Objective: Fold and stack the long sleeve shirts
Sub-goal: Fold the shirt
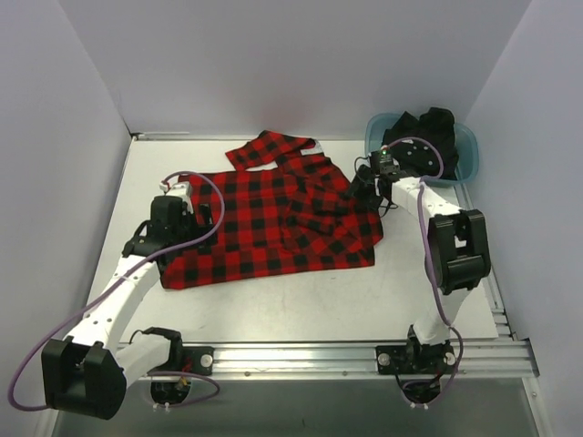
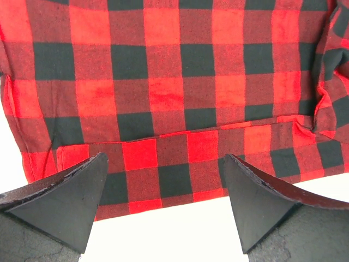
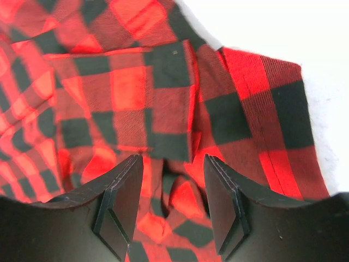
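Note:
A red-and-black check long sleeve shirt (image 1: 273,223) lies spread on the white table, one sleeve (image 1: 269,147) reaching to the back. My left gripper (image 1: 199,218) hovers over its left edge. In the left wrist view its jaws (image 2: 165,158) stand wide open above the hem (image 2: 163,191), with nothing between them. My right gripper (image 1: 363,189) is at the shirt's rumpled right side. In the right wrist view its jaws (image 3: 173,159) stand apart over bunched check cloth (image 3: 180,202), not pinching it. A black shirt (image 1: 428,127) lies heaped in the teal tub.
The teal plastic tub (image 1: 465,150) stands at the back right corner, just behind the right arm. White walls close in the table (image 1: 273,309) on three sides. A metal rail with both arm bases runs along the near edge.

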Controlling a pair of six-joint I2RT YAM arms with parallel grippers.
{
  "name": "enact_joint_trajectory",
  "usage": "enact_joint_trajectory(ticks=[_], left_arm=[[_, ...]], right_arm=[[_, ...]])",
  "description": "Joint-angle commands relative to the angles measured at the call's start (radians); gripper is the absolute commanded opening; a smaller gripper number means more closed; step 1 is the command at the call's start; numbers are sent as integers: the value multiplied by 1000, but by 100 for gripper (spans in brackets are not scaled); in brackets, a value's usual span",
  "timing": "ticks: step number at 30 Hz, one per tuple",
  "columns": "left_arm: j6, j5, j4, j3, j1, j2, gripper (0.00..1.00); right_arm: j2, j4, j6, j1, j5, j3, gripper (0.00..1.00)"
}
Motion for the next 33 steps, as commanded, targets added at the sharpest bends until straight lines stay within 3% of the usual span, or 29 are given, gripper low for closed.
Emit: enact_joint_trajectory(ticks=[1, 12, 15, 19, 21, 24, 29, 33], left_arm=[[31, 23, 48, -7, -2, -25, 98], [33, 24, 48, -7, -15, -43, 97], [34, 23, 48, -7, -16, -43, 97], [36, 24, 48, -9, -24, -47, 97], [38, 23, 48, -10, -22, -47, 97], [36, 21, 50, -9, -22, -51, 97], [38, 13, 50, -10, -22, -60, 97], [33, 9, 48, -12, -24, -69, 97]], right_arm=[[56, -25, 61, 1, 20, 54, 48], [168, 11, -31, 11, -55, 120, 42], [185, 12, -62, 14, -77, 143, 29], [186, 6, -125, 22, -115, 169, 6], [169, -15, -161, 36, -115, 180, 0], [130, -69, -260, 79, -117, 215, 0], [46, -193, -538, 273, -86, 281, 0], [29, -268, -670, 419, -107, 304, 0]])
